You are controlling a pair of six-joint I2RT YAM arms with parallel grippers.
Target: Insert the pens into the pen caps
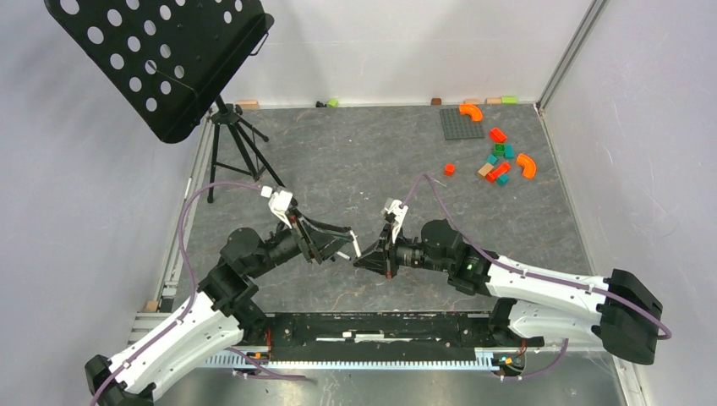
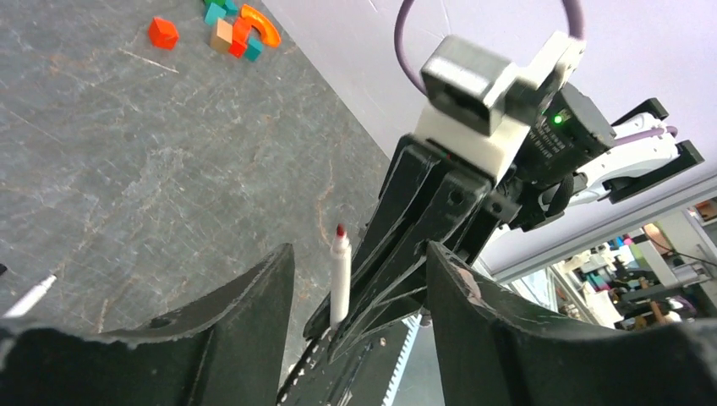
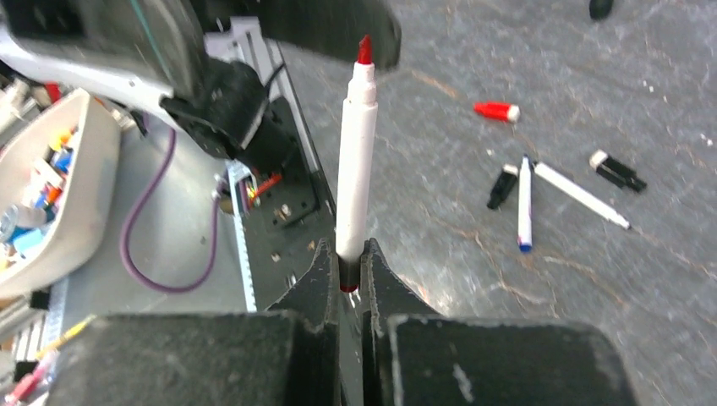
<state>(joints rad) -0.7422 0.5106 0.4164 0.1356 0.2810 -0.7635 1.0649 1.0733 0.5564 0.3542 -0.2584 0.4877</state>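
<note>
**Right end effector (image 3: 345, 262), nearest.** Its two fingers are pressed together on the tail of the red pen (image 3: 355, 169). The white barrel stands straight out past the fingertips and ends in a bare red nib. The pen looks light and stiff. Its smooth plastic barrel would probably slip or pivot under a side push. With the grip this far back, nearly the whole length is free, so a small wrist tilt should swing the nib widely. A hold nearer mid-barrel would be steadier. The felt nib is likely the one fragile part and should touch nothing but the inside of a cap.

**Left end effector (image 2: 359, 252), just beyond the nib.** It faces the right one with its fingers apart and nothing between the pads. In its own view the pen stands in the gap, clear of both fingers.

**Desk (image 3: 507, 321), farther out.** In the right wrist view several things lie past the fingertips and off to the right:
- a black cap (image 3: 502, 186), just beside a blue-ended pen (image 3: 524, 203)
- a second loose pen (image 3: 582, 194)
- another black cap (image 3: 617, 171)
- the red cap (image 3: 496, 111), apart from these and farther off

The caps are short, tapered and probably very light, so they may squirt out of a pinch. The red one is best taken across its closed end, leaving the mouth clear.

**Toy blocks (image 2: 232, 25), farthest.** They are well apart from both end effectors.
</note>
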